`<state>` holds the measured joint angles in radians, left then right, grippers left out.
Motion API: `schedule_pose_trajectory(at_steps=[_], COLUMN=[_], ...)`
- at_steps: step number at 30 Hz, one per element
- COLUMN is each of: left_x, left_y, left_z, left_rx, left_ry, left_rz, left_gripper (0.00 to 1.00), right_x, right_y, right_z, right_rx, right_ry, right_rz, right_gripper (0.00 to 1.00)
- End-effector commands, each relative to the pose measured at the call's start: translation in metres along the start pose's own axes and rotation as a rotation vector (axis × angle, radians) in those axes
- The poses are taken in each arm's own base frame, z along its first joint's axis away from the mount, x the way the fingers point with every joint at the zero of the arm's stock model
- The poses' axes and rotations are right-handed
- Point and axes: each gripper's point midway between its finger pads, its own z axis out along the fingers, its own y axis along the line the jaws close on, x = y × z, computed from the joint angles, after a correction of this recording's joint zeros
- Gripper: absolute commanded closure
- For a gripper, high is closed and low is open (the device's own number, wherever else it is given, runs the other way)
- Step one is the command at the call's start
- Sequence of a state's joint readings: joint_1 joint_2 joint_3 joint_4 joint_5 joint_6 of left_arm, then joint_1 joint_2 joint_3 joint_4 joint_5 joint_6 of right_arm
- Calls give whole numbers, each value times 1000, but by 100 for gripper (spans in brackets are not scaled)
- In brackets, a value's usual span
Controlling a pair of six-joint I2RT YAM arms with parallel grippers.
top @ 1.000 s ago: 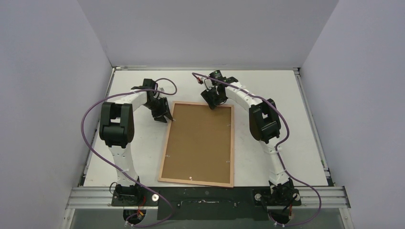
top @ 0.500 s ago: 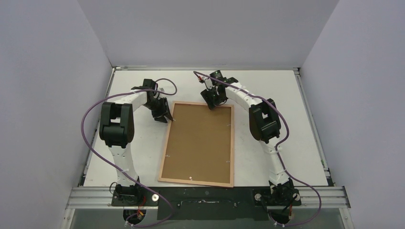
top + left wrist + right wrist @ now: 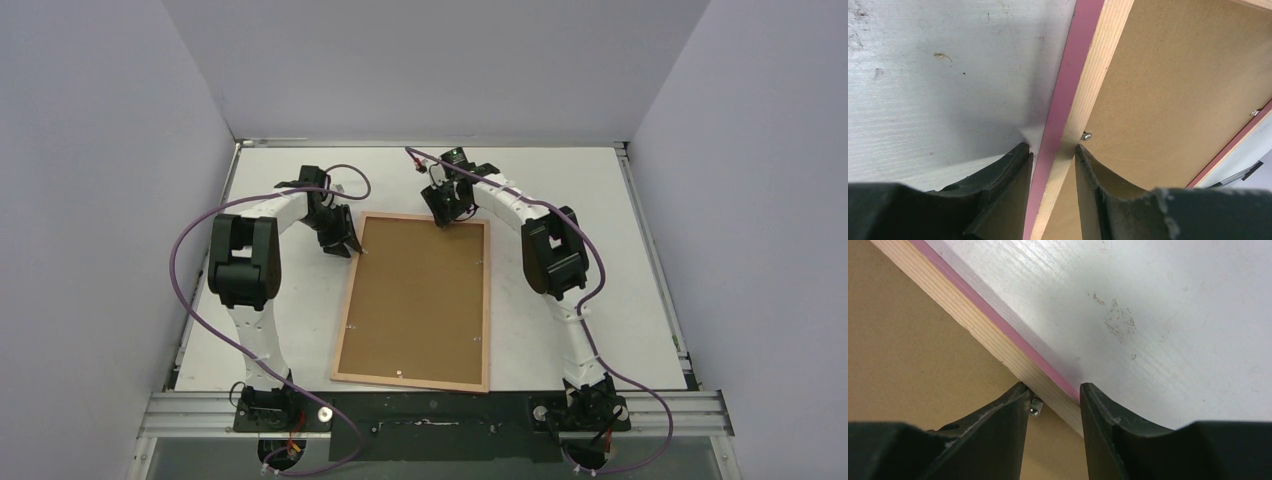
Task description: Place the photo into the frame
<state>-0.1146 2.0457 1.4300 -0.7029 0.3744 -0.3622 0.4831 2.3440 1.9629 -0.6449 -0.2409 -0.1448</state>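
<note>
The frame [image 3: 411, 382] lies face down on the table, pale wood back up, pink showing at its edges. A brown backing board [image 3: 415, 300] fills it. The photo is hidden. My left gripper [image 3: 348, 247] is at the frame's far left corner. In the left wrist view it [image 3: 1050, 147] is part open around the left rail [image 3: 1083, 75], one finger on each side. My right gripper [image 3: 447, 222] is at the far rail. In the right wrist view it [image 3: 1053, 387] straddles that rail [image 3: 973, 325], with both fingertips against it.
A small metal clip [image 3: 1035, 407] sits on the backing board beside my right gripper's inner finger, and a screw [image 3: 1087, 135] lies by my left gripper's inner finger. Grey walls enclose the white table [image 3: 600, 250] on three sides.
The right gripper's jaws have narrowed onto the far rail. The left gripper and the frame have not moved.
</note>
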Motion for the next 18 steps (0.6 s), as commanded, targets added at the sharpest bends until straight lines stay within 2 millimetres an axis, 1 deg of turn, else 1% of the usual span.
schedule_pose_trajectory(at_steps=[1, 7, 12, 18], left_x=[-2, -1, 0, 7], left_y=[2, 5, 17, 32], left_z=[-4, -3, -1, 7], left_rx=[-3, -19, -80, -133], left_ry=[-18, -10, -1, 45], left_rz=[5, 1, -17, -52], left_gripper=[65, 65, 68, 71], right_x=[22, 31, 35, 43], right_y=[-5, -11, -16, -25], right_z=[9, 6, -2, -3], right_rx=[4, -32, -70, -37], right_ry=[67, 88, 95, 136], right_rz=[-52, -64, -86, -107], right_gripper=[60, 60, 55, 54])
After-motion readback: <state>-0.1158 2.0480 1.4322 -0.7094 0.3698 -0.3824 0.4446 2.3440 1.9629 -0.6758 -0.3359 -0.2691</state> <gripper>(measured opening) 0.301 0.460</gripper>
